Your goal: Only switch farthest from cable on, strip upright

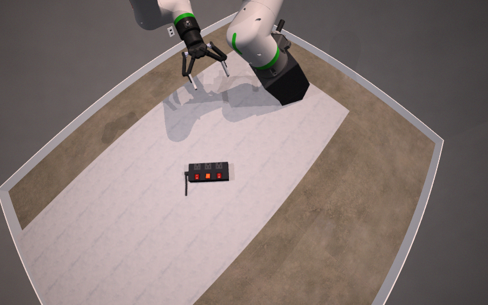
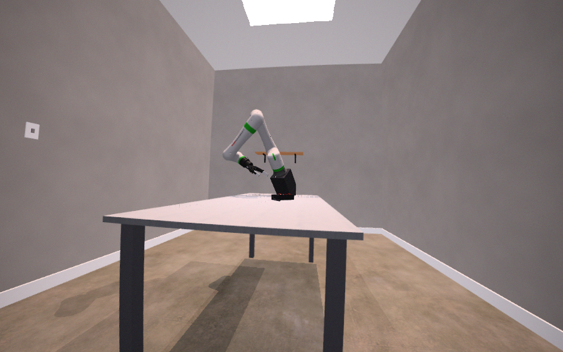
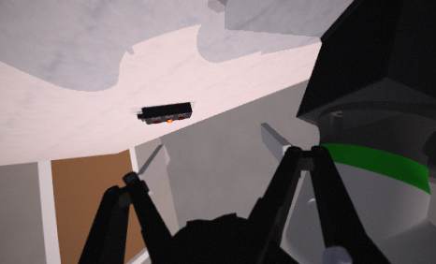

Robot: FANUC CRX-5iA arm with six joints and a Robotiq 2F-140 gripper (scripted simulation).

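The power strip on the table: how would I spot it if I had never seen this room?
Start at the long pale table top and look near its middle, well away from the white robot arm's black base. There lies a small black rectangular power strip, face up. Its row of three red-orange switches and the short black cable at one end mark it.

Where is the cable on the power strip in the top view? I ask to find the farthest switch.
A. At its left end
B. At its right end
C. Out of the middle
A: the cable leaves the left end of the power strip and runs down the picture.
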